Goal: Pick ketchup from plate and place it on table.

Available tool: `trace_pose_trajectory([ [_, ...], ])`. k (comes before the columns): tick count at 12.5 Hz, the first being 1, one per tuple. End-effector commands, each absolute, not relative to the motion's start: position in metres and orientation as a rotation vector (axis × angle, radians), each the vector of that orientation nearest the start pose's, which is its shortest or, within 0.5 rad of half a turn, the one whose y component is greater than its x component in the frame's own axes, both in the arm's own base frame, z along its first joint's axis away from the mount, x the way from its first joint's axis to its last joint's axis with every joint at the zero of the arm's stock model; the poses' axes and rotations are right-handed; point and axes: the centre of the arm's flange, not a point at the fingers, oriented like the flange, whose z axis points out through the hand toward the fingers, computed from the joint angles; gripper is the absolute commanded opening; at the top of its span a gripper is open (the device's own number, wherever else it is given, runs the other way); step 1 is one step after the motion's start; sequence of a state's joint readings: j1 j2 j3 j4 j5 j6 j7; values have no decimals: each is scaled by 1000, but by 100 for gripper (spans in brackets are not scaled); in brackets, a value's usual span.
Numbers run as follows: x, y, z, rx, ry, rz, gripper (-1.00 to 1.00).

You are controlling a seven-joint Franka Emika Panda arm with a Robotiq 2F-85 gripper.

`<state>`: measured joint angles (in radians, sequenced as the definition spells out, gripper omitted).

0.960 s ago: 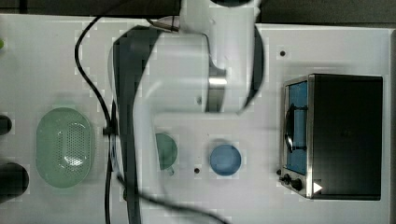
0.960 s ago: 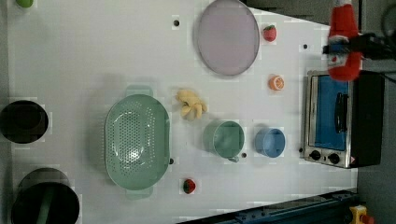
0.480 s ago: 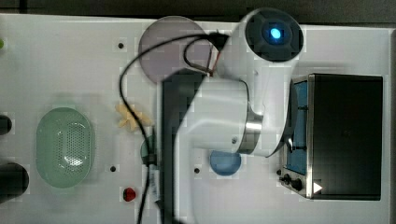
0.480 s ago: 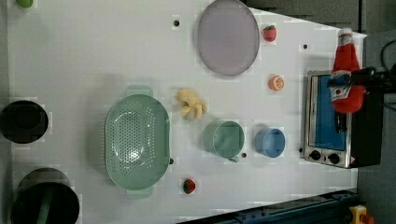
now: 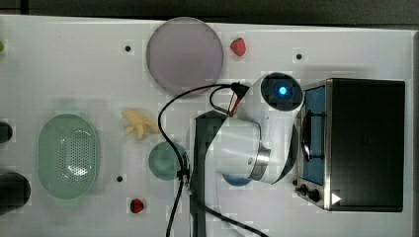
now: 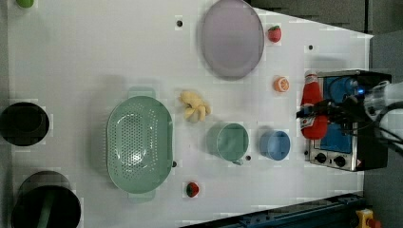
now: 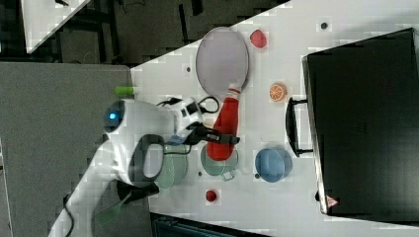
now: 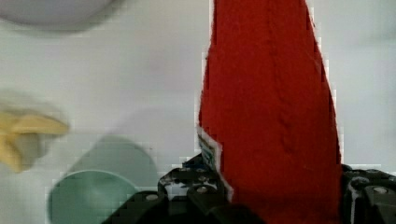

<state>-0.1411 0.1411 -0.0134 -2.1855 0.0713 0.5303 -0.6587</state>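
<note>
The ketchup (image 6: 313,111) is a slim red bottle with a white cap, and my gripper (image 6: 311,113) is shut around its lower body. It hangs clear of the plate; in the left view it lies beside the oven's front, between the orange slice and the blue bowl. In the right view the ketchup (image 7: 225,126) points its cap at the plate (image 7: 222,61), with the gripper (image 7: 222,137) across its base. In the wrist view the ketchup (image 8: 271,116) rises from between the dark fingers (image 8: 196,189). The pale lilac plate (image 5: 184,54) is bare. The white table (image 5: 74,64) spreads around it.
A black toaster oven (image 5: 360,143) stands at the top view's right. A blue bowl (image 6: 274,145), green cup (image 6: 228,141), green basket (image 6: 138,142), yellow banana bunch (image 6: 194,105), orange slice (image 6: 281,84) and strawberry (image 6: 273,33) lie about. The arm (image 5: 257,138) covers the middle of the top view.
The gripper has carried the ketchup down and to the left in the left view, from the upper right corner to beside the oven front. The top view's arm swung right, uncovering the plate.
</note>
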Motion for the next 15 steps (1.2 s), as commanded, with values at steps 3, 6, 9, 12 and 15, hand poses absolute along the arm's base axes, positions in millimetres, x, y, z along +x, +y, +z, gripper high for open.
trace_pose_trajectory([
  [3, 522, -62, 265, -3037, 522, 276, 19],
  [6, 520, -62, 231, -3036, 525, 312, 19],
  [9, 524, -62, 223, -3042, 525, 261, 25],
  [12, 535, -57, 244, -3047, 508, 182, 89],
  [15, 544, -52, 287, -3045, 498, 151, 100],
])
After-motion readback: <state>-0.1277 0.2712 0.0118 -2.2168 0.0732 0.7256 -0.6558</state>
